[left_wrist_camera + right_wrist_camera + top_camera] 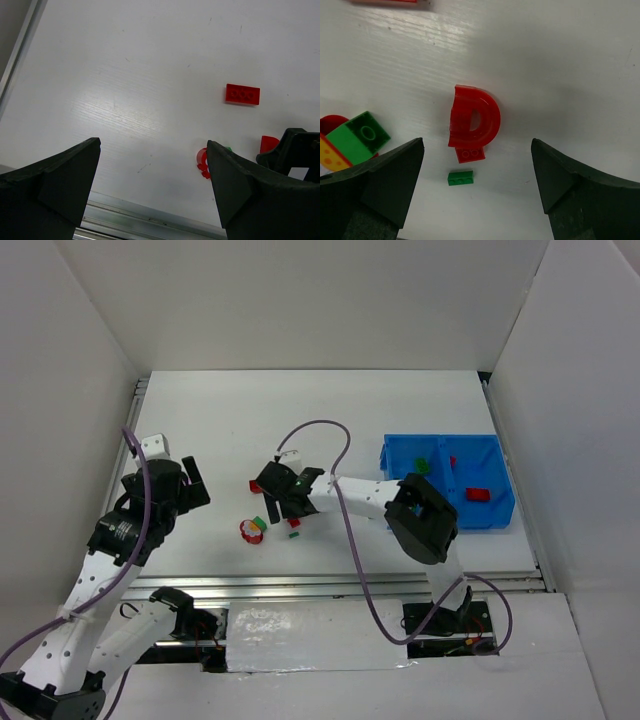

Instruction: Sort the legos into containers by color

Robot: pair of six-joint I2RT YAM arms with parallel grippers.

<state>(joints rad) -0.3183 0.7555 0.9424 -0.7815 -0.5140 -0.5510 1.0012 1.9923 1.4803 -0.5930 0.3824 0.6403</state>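
My right gripper (287,510) is open low over the loose legos at mid-table. In the right wrist view its jaws (477,145) stand wide on either side of a red D-shaped piece (472,122), a small red brick (470,154) and a tiny green brick (460,178). A green brick (359,137) sits on the round red-white piece (330,152) at the left. My left gripper (195,483) is open and empty (152,144), left of the legos. The blue bin (500,502) stands at the right, with a green brick (422,464) in its left compartment and a red brick (477,493) in its right.
A flat red plate (242,94) lies apart on the table, behind the cluster (254,485). The round piece (202,162) shows partly behind my left gripper's right finger. The metal rail (330,585) runs along the table's near edge. White walls enclose the table.
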